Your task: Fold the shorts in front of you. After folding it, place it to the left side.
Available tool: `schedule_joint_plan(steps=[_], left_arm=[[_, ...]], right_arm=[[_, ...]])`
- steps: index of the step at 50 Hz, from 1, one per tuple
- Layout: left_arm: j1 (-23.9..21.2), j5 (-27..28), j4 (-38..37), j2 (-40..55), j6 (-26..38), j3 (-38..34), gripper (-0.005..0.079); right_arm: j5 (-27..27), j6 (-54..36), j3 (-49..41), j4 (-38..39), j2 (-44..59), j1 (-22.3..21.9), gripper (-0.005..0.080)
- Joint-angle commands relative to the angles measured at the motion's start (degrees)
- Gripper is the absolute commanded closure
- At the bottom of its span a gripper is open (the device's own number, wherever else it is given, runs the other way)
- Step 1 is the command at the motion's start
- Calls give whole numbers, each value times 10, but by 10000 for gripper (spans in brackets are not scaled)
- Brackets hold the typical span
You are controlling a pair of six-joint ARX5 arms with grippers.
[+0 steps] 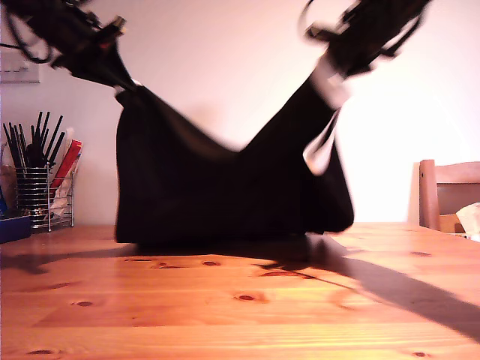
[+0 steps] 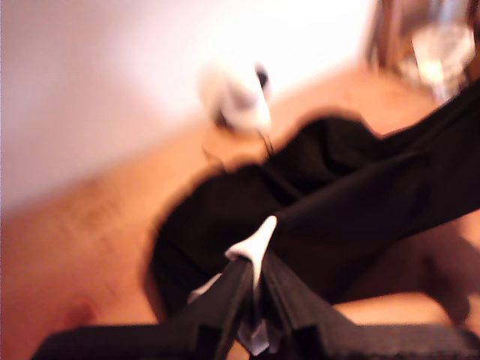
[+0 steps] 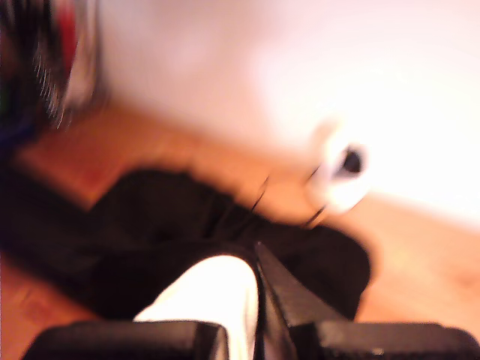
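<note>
1. Exterior view is warm and overexposed; the wall (image 1: 225, 67) glows pinkish white.
2. The shorts (image 1: 195, 180) are a near-featureless black silhouette, smeared at the edges.
3. Long dark shadows stretch across the table (image 1: 225, 315).
4. Both wrist views are heavily motion-blurred and washed out.
</note>
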Motion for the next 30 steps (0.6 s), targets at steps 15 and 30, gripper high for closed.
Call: schedule_joint_plan(steps=[15,30], left_arm=[[-3,-5,140,-87,-10,-222,762],[-14,-6,181,-138,-21,-367,762]], right_arm=[[-54,28,-164,74,-69,2,765],[-58,44,-286,84,-126,2,765]])
